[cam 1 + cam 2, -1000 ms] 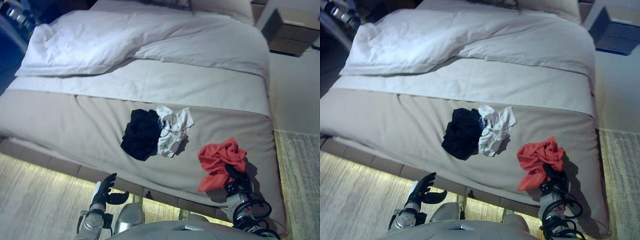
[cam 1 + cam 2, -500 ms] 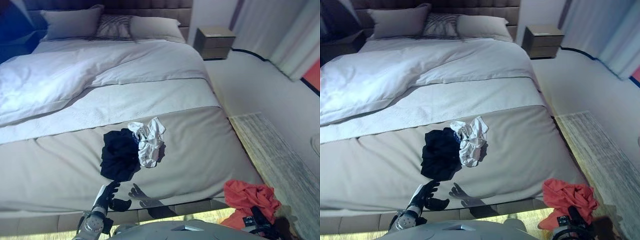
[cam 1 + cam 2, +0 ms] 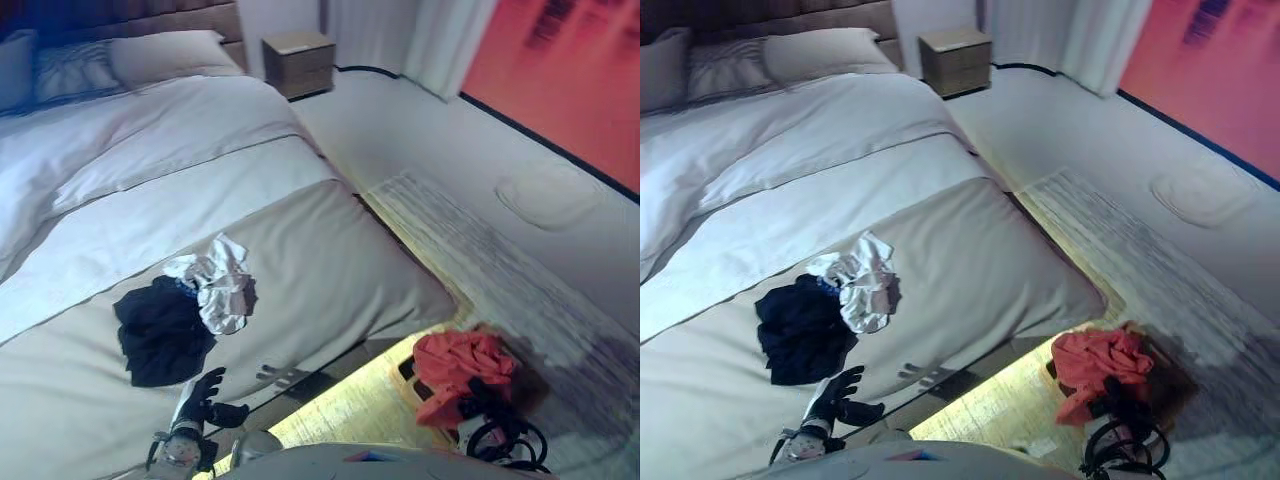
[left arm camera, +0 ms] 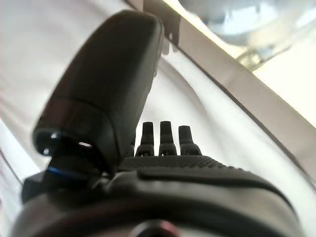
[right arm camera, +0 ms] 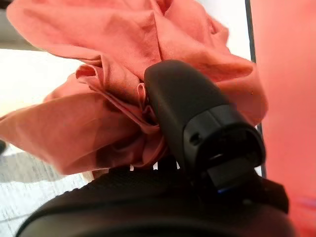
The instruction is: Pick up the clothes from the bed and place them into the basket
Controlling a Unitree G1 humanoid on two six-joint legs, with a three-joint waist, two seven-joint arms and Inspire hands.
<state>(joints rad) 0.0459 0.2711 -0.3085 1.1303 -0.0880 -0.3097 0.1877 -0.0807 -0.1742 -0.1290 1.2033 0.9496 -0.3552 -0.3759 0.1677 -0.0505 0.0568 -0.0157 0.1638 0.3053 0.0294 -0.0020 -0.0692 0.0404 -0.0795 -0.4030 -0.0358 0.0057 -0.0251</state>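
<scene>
The right hand has its thumb and fingers pinched into a crumpled orange-red garment, a soft, thin fabric bunched in folds that droop beneath the grasp, held off the bed over the floor, probably in transit to the brown basket below it. The left hand hovers relaxed and empty; just beyond it lie a black garment and a wrinkled white one, touching on the smooth cover.

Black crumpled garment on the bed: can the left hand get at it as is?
Probably yes. The open left hand hovers beside the black crumpled garment, nothing between; the white crumpled garment lies beyond.
</scene>
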